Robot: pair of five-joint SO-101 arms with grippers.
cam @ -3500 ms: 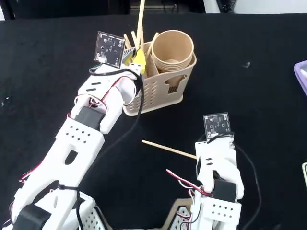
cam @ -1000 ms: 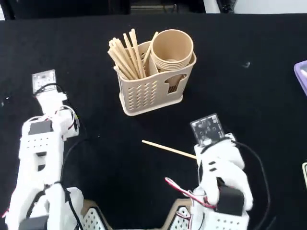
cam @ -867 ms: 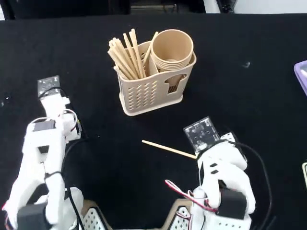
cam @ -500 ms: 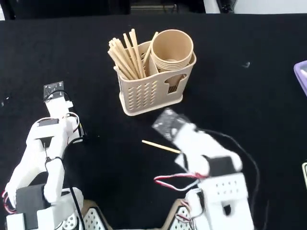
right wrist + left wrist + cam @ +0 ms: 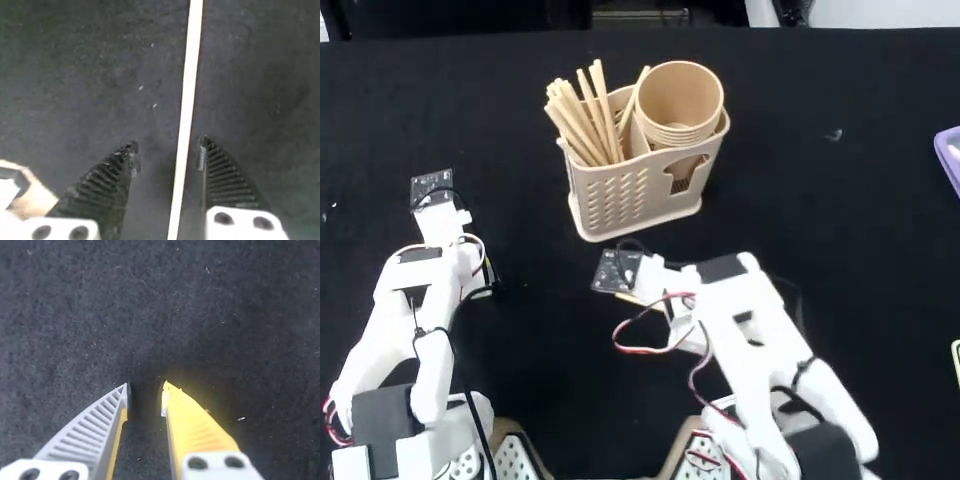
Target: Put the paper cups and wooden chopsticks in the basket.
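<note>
The beige basket [image 5: 642,193] stands at the back middle of the black table, with several wooden chopsticks [image 5: 582,112] in one side and stacked paper cups [image 5: 679,100] in the other. One loose chopstick [image 5: 186,115] lies on the cloth in front of the basket, mostly hidden under the right arm in the high view. My right gripper [image 5: 166,150] is open low over it, the stick running between its fingers, close to one of them. My left gripper [image 5: 145,390] hangs over bare cloth at the left, its fingers slightly apart and holding nothing.
The left arm [image 5: 415,290] stays folded back at the table's left, well away from the basket. A purple object [image 5: 949,150] pokes in at the right edge. Bare black cloth surrounds the basket on all sides.
The right arm has swung forward and left over the loose chopstick, covering most of it. The left arm, withdrawn from the basket earlier, has settled at the left.
</note>
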